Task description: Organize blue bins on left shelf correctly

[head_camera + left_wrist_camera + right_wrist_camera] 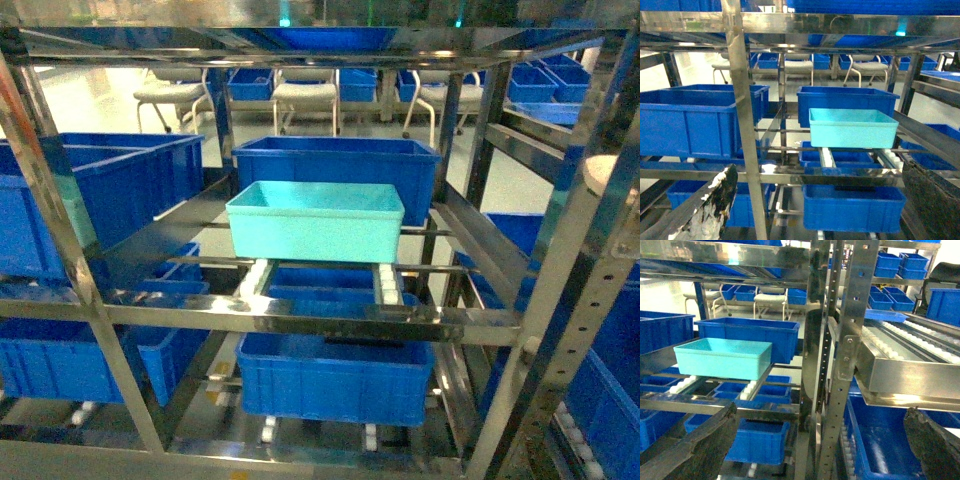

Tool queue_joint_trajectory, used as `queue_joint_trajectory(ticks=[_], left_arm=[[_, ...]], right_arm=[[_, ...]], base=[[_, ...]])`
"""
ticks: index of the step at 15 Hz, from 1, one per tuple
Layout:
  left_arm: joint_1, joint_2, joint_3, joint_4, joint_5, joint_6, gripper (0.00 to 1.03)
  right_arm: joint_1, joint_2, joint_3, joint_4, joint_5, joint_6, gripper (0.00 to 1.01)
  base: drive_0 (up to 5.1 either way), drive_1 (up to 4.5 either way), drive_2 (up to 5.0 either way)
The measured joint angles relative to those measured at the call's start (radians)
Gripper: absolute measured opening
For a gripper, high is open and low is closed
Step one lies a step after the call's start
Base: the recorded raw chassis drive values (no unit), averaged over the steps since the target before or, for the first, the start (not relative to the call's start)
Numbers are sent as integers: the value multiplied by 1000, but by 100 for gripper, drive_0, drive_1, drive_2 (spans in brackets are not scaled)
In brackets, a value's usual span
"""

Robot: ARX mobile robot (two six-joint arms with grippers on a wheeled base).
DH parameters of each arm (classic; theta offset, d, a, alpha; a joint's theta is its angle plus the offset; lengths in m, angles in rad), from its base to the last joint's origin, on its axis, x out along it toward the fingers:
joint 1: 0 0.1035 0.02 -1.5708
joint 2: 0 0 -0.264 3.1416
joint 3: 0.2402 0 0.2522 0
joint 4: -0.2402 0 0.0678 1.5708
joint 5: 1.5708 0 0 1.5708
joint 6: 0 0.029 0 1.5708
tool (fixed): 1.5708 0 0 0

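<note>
**The light bin waits on the rollers, both hands stay back**

The light turquoise bin (315, 222) sits on the middle level of the left shelf (300, 318). It rests on two tracks of small white rollers (386, 284), set back from the front rail. Its long side runs left to right, parallel to that rail. Right behind it sits a dark blue crate (335, 165), and the two look like they touch or almost touch. More dark blue crates sit to the left and on the level below.

In the head view no hand shows at all. In the left wrist view, the dark fingers of the left gripper (815, 212) show at the bottom corners, spread wide apart, with nothing between them. The bin lies ahead of this hand, a bit up and a bit to the right, past the front rail.

The right gripper (812, 447) is also spread wide and holds nothing. From it, the bin lies ahead and far to the left, and a steel post (850, 340) stands straight in front.

So I think the left arm has the clearer way to the bin.
</note>
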Motion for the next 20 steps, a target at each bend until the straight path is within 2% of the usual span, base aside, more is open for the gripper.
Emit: queue_joint_trajectory(ticks=[8, 20], left_arm=[[0, 0, 0, -1, 0, 0, 98], [0, 0, 0, -2, 0, 0, 98]], right_arm=[[0, 0, 0, 0, 0, 0, 98], [0, 0, 0, -1, 0, 0, 98]], base=[[393, -443, 63], [493, -291, -173]])
